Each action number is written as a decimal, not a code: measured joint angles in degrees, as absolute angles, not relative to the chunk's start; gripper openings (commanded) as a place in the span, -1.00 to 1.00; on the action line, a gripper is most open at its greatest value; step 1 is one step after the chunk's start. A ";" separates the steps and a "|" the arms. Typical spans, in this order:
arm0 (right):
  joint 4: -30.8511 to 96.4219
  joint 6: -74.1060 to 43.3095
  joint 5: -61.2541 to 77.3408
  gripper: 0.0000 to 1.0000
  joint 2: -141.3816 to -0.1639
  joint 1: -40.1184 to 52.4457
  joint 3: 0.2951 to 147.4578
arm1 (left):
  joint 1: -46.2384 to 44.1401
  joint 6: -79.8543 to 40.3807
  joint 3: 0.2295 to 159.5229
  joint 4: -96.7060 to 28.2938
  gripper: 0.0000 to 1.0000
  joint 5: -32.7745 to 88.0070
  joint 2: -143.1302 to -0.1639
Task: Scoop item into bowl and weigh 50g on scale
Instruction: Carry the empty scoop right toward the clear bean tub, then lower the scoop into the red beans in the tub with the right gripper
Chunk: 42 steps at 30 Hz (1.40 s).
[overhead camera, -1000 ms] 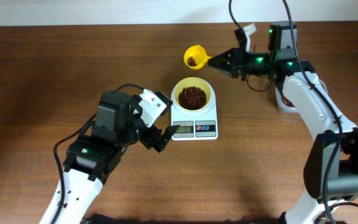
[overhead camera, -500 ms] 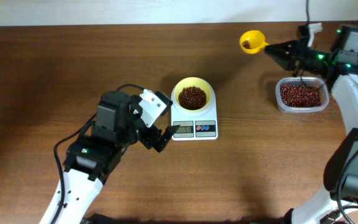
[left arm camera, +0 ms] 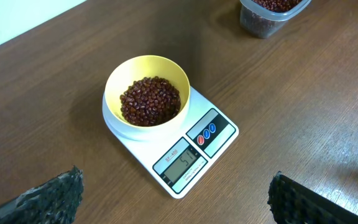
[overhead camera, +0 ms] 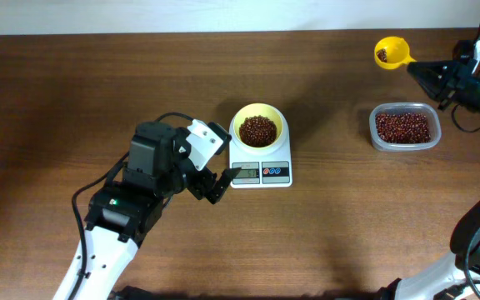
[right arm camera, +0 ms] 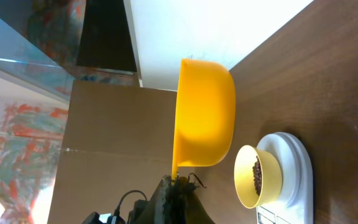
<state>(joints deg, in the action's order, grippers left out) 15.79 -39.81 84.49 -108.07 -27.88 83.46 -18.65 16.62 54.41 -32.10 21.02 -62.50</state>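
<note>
The pale yellow bowl point(overhead camera: 258, 127) sits on the white scale point(overhead camera: 262, 172) at mid-table, holding a heap of dark red-brown beans point(overhead camera: 257, 130). My left gripper point(overhead camera: 222, 158) is open just left of the scale, its black fingers point(left arm camera: 50, 199) wide apart with nothing between them. At the far right back, my right gripper point(overhead camera: 428, 72) is shut on the handle of a yellow scoop point(overhead camera: 389, 52) with a few beans in it. The right wrist view shows the scoop point(right arm camera: 204, 112) from outside, and beyond it the bowl point(right arm camera: 257, 177) and scale point(right arm camera: 296, 177).
A clear plastic container point(overhead camera: 404, 127) of beans stands right of the scale, below the scoop in the overhead view; it also shows in the left wrist view's top edge point(left arm camera: 269, 14). A white wall point(right arm camera: 117, 143) stands behind the table.
My right arm has carried the scoop rightwards, from just behind the bowl to behind the container at the far right. The left arm, bowl and scale have not moved.
</note>
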 measured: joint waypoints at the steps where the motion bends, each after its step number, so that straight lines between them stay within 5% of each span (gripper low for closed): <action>1: 16.51 -39.20 84.60 -0.92 -108.07 -27.94 83.46 | -18.65 16.62 54.41 -32.10 0.98 21.02 -62.50; 21: 23.27 -33.61 81.34 -0.92 -108.07 -27.99 83.53 | -18.65 16.62 54.41 -32.21 0.98 21.02 -62.50; 32: 55.13 -7.38 80.01 -0.92 -108.07 -35.53 84.01 | -18.65 16.64 54.41 -32.27 0.98 21.02 -62.52; 42: 56.58 8.97 58.26 -0.92 -108.07 -37.74 84.01 | -18.65 16.62 54.41 -32.25 0.98 21.02 -62.54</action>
